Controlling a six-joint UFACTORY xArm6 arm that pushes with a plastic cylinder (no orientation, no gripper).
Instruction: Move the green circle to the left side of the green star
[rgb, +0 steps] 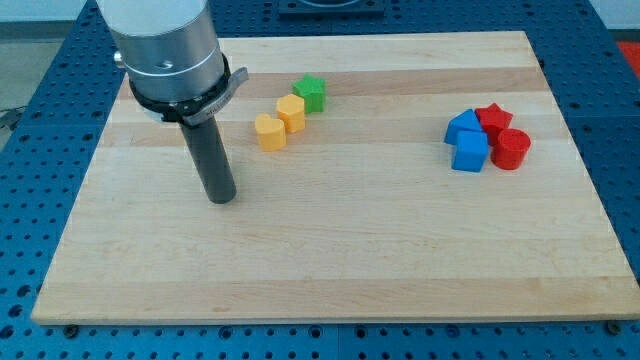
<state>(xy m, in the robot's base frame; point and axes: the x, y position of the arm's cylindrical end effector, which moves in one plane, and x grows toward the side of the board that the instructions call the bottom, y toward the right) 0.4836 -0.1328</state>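
At the upper left of the frame a silver metal cylinder (165, 40) carries one straight dark rod (210, 155). There are no jaws on it, so nothing is grasped. My tip (222, 199) rests on the pale wooden bench (330, 260), left of centre.

Seven blocks show in all: two yellow, one green, two blue and two red.

Up and to the right of my tip, near but apart from it, three blocks run in a diagonal line that rises to the right. First is the lower yellow block (268, 131), then the upper yellow block (291, 112); both have flat tops, but only the upper has faceted sides. The green star (311, 92) follows at the upper end, the farthest of the three from my tip. Each block sits just beside the next.

The green circle cannot be made out anywhere on the bench, so I cannot tell where it lies relative to my tip.

Well apart, at the right of the frame, four blocks huddle together: a blue block with a peaked top (463, 127), a boxier blue block (470, 152) below it, a red star (492, 118) and a red cylinder (511, 148).

The blocks are matte and solid-coloured. The bench shows lengthwise grain and lies on a blue perforated surface (40, 150).
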